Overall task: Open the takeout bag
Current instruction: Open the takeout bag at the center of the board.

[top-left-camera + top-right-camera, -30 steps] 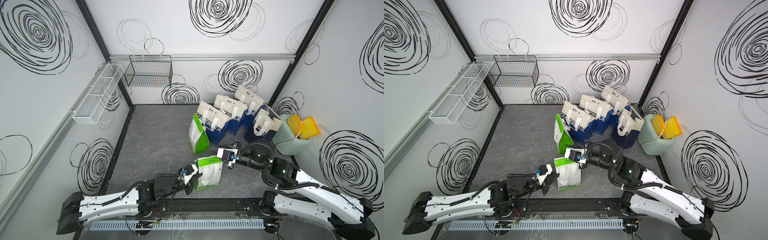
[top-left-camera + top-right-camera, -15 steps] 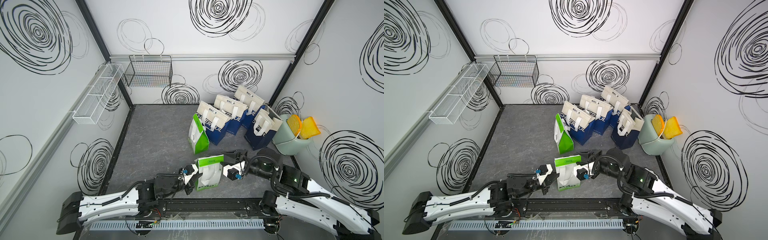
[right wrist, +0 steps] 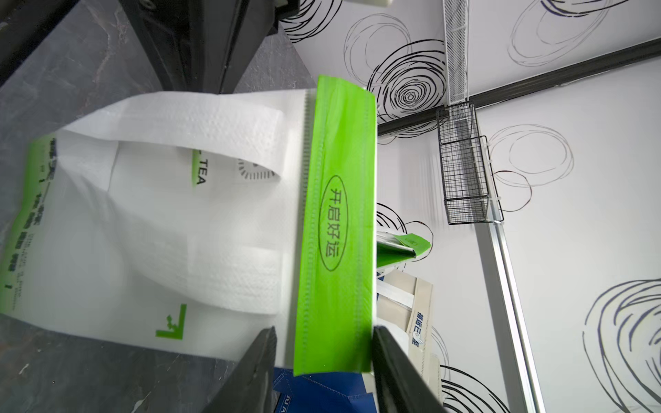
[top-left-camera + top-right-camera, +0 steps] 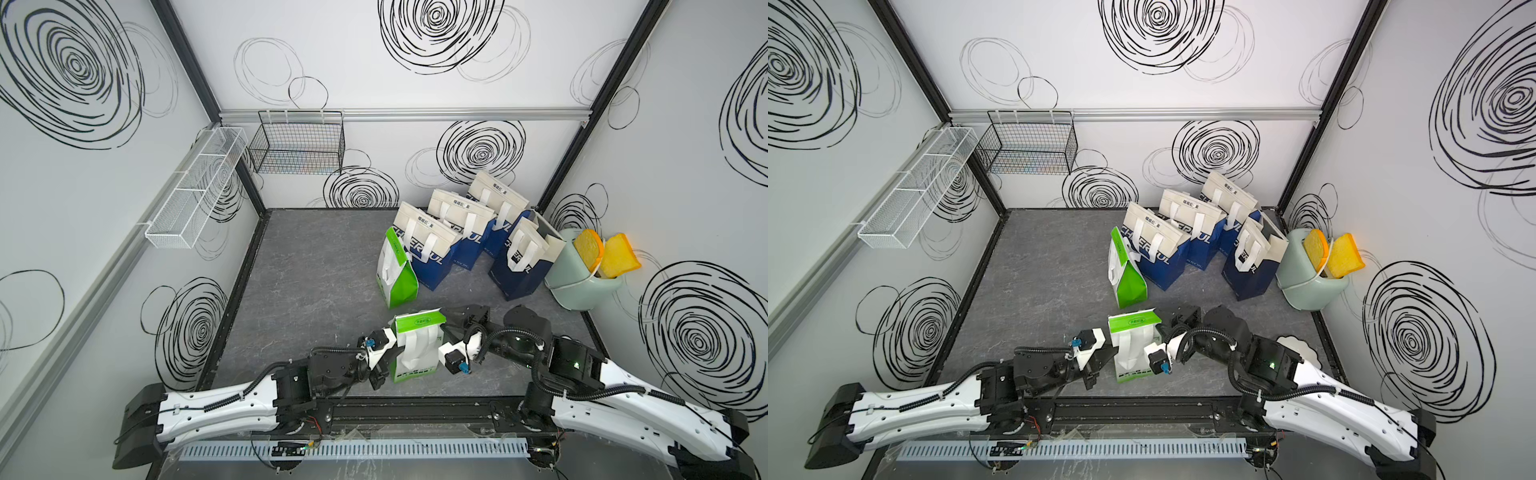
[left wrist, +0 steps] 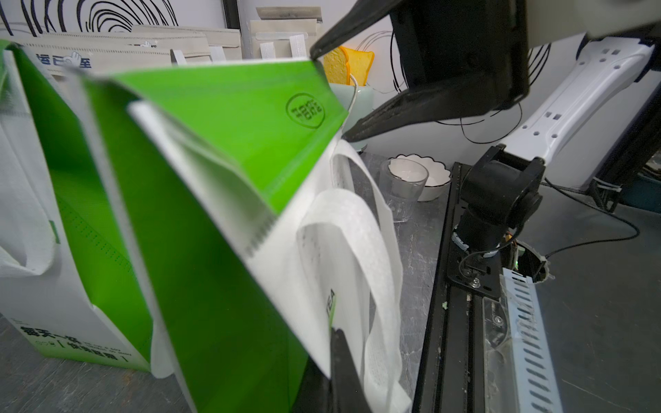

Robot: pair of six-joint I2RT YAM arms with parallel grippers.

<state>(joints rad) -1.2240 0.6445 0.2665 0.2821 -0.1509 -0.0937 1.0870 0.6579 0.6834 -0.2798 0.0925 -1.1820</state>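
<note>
Grey floor (image 4: 316, 266), two green bags (image 4: 417, 347), four blue bags (image 4: 436, 268)

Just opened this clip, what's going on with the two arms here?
Both arms are working on the green-and-white bag standing nearest the robot. The left gripper is shut at the bag's side, seemingly pinching it to steady it. The right gripper is open, its jaws straddling one end of the green flap folded over the top. The flap lies closed, so the bag is not yet open.

White-green takeout bag (image 4: 415, 349), upright, flap folded over
</note>
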